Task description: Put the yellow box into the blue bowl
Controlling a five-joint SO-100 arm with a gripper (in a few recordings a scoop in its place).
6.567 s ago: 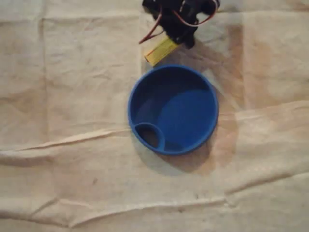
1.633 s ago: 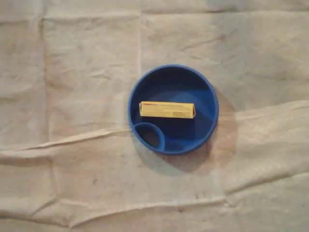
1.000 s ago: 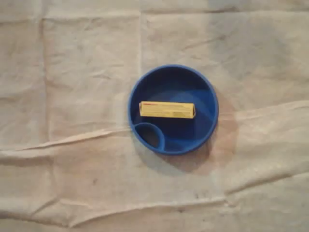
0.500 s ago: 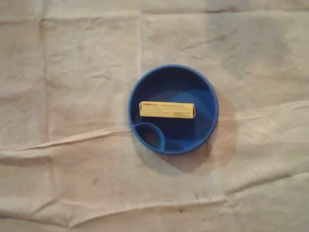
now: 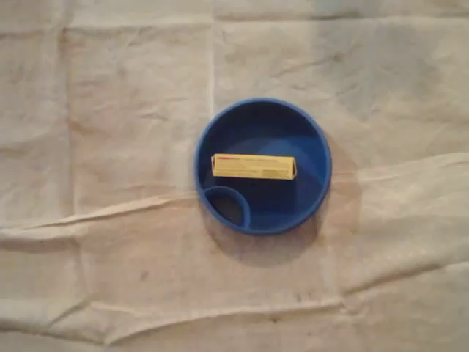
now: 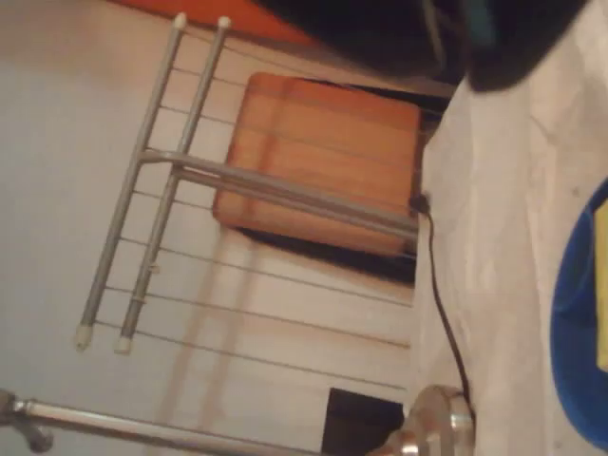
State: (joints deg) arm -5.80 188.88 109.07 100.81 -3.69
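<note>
We judge the placing done, the long yellow cardboard box [image 5: 253, 166] lying inside the round blue plastic bowl [image 5: 311, 136] mid-frame; only parking remains, and we cannot tell the hand's state.

- Creased cream cloth [image 5: 110, 147] covers the table, warmly lit.
- Wrist view: grey metal wire rack [image 6: 180, 190] before a brown wooden panel [image 6: 323, 142]; black cable [image 6: 439, 294] trails alongside.

Creased beige cloth [image 5: 110, 110] as work surface. My wrist view: metal rack [image 6: 275, 190], wooden board [image 6: 323, 123] behind it, black cable [image 6: 434, 290].
</note>
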